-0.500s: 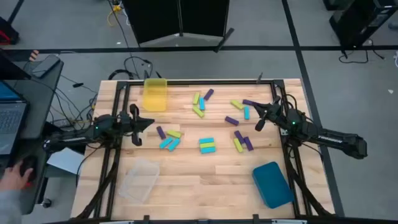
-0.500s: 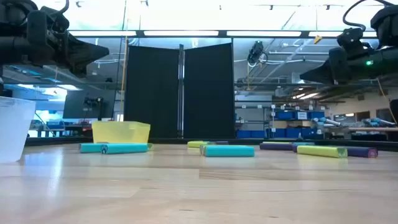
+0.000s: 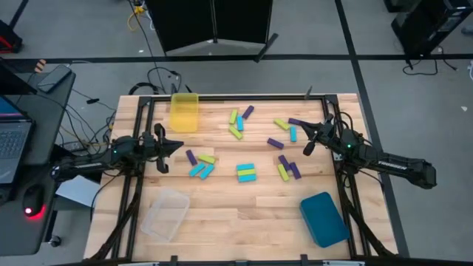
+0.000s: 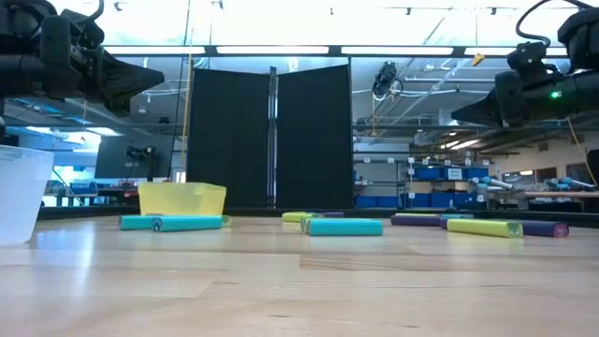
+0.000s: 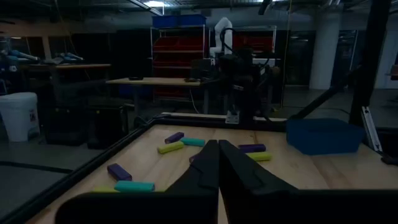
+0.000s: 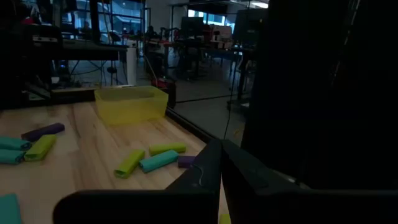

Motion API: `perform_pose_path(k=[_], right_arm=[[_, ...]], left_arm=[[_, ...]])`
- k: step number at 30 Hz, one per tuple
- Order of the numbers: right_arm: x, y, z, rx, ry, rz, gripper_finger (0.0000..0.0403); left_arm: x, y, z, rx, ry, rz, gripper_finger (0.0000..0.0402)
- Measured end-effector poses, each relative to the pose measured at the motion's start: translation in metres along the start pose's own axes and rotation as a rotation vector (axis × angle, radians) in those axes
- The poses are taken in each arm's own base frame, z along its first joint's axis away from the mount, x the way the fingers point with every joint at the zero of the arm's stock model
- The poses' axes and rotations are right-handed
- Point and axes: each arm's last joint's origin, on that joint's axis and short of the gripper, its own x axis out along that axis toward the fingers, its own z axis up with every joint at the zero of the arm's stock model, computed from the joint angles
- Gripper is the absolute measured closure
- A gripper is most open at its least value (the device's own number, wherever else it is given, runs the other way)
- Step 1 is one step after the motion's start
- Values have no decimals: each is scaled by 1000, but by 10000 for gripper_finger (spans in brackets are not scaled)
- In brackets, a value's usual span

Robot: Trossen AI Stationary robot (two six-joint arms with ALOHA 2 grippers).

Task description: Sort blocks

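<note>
The wooden table (image 3: 244, 222) is carrying three bins and a scatter of blocks. The teal bin (image 3: 324, 219) is sitting well behind and to one side of the right gripper's fingers, near the table's front right corner; the clear bin (image 3: 165, 213) is lying likewise behind the left gripper's fingers, at the front left. The yellow bin (image 3: 184, 111) is standing ahead of the left fingers and off to their side, near the far edge.

The left gripper (image 3: 173, 147) is hovering above the table's left side with its fingers pressed together, holding nothing — the left wrist view is showing the two dark fingers (image 5: 205, 168) meeting in a narrow wedge. The right gripper (image 3: 310, 137) is hovering above the right side, fingers likewise drawn together and empty.

The blocks (image 3: 246, 172) are lying between the two sets of fingertips, all flat on the wood. A purple, yellow-green and cyan cluster (image 3: 199, 162) is resting just ahead of the left fingers. Another group (image 3: 288, 168) is lying beside the right fingers, and a few more (image 3: 238, 122) are sitting farther toward the far edge — none touching either gripper.
</note>
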Motion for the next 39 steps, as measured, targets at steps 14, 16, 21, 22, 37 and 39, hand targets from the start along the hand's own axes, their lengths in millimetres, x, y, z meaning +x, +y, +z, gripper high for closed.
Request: perform_pose_path(k=[14,16,21,22,37,39], right_arm=[[0,0,0,0,0,0,380],[0,0,0,0,1,0,380],[0,0,0,0,0,0,380],[0,0,0,0,0,0,380],[0,0,0,0,0,0,380],[0,0,0,0,0,0,380]], left_arm=[[0,0,0,1,0,0,392],[0,0,3,102,-27,16,392],[-1,2,13,409,-117,100,392],[-1,2,14,417,-133,104,392],[-2,2,18,261,-173,90,392],[-2,2,18,215,-175,86,392]])
